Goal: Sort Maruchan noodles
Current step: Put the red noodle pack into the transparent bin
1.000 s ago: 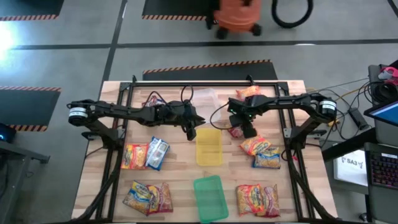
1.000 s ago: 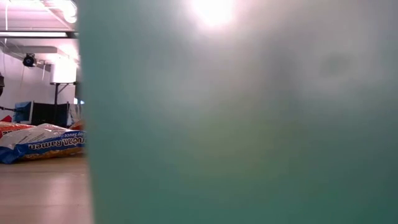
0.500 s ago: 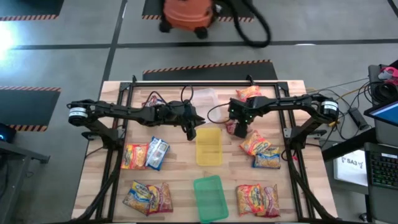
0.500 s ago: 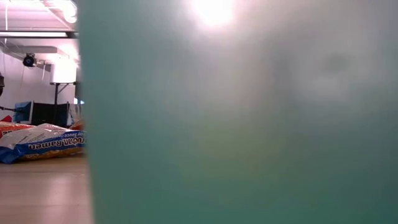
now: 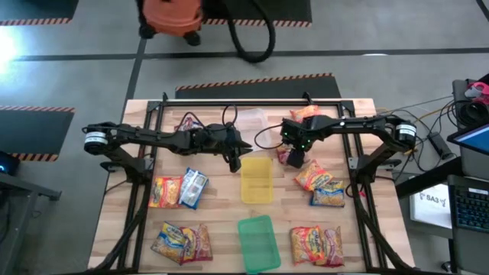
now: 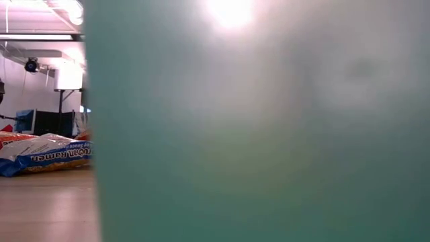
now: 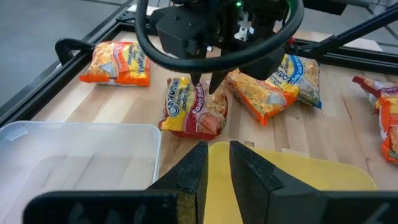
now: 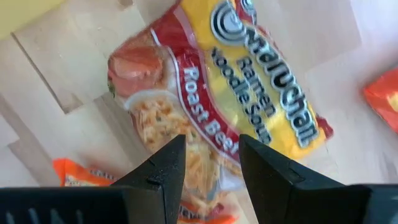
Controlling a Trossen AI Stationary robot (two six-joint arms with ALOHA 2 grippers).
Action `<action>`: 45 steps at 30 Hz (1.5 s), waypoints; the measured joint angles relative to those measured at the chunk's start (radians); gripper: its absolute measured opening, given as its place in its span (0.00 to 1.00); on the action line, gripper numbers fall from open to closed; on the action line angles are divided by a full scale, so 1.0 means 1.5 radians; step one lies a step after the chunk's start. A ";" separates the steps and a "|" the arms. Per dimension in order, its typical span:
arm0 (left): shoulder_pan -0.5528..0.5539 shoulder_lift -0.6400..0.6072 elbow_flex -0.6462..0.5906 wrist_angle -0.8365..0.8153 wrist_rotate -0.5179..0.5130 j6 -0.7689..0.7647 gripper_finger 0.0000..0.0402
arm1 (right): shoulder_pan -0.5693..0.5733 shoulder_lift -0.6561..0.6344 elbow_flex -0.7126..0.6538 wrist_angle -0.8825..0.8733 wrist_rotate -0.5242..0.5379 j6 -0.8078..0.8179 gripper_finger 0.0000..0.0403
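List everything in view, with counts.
noodle packets: about eleven; red, orange/yellow, blue/yellow; grouped on both sides of the table
clear tray: one, far centre
yellow tray: one, centre
green tray: one, near edge
vacuum: one, orange, on the floor beyond the table
left gripper: jaws slightly apart, empty, at the yellow tray's far end
right gripper: jaws open, over a red packet
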 joint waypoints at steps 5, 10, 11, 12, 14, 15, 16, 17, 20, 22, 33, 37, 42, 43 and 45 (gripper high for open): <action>0.000 0.000 0.003 0.019 0.000 0.017 0.20 | 0.000 -0.031 -0.002 -0.017 0.000 0.027 0.35; 0.000 0.004 0.004 0.028 0.000 0.018 0.31 | 0.000 -0.066 -0.018 -0.030 -0.006 0.081 0.35; 0.000 0.008 0.004 0.039 0.000 0.020 0.33 | 0.000 -0.071 -0.025 -0.030 -0.009 0.095 0.35; 0.000 0.013 0.004 0.044 0.000 0.023 0.36 | 0.000 -0.076 -0.032 -0.030 -0.015 0.108 0.35; 0.000 0.032 0.004 0.067 0.005 0.030 0.40 | 0.000 -0.083 -0.049 -0.030 -0.020 0.134 0.35; 0.000 0.042 0.004 0.077 0.005 0.030 0.43 | 0.000 -0.088 -0.058 -0.030 -0.021 0.146 0.35; 0.000 0.052 0.004 0.091 0.006 0.030 0.45 | 0.000 -0.091 -0.067 -0.030 -0.023 0.158 0.35; 0.000 0.062 0.005 0.105 0.007 0.028 0.47 | 0.000 -0.095 -0.075 -0.027 -0.028 0.167 0.35; 0.000 0.093 0.027 0.122 0.022 0.026 0.51 | 0.000 -0.111 -0.101 -0.018 -0.061 0.197 0.35; 0.000 0.116 0.053 0.122 0.048 0.026 0.51 | 0.000 -0.123 -0.118 -0.005 -0.075 0.199 0.35; 0.000 0.253 0.210 0.049 0.106 0.025 0.52 | -0.024 -0.141 -0.148 0.034 -0.070 0.154 0.35; 0.003 0.284 0.251 0.015 0.105 0.040 0.52 | -0.053 -0.139 -0.153 0.050 -0.070 0.121 0.35; 0.015 0.313 0.283 -0.019 0.105 0.046 0.52 | -0.101 -0.148 -0.187 0.075 -0.088 0.094 0.35; 0.017 0.316 0.287 -0.019 0.105 0.048 0.52 | -0.112 -0.151 -0.198 0.088 -0.100 0.091 0.35; 0.022 0.318 0.288 -0.027 0.104 0.051 0.52 | -0.128 -0.159 -0.217 0.111 -0.125 0.087 0.35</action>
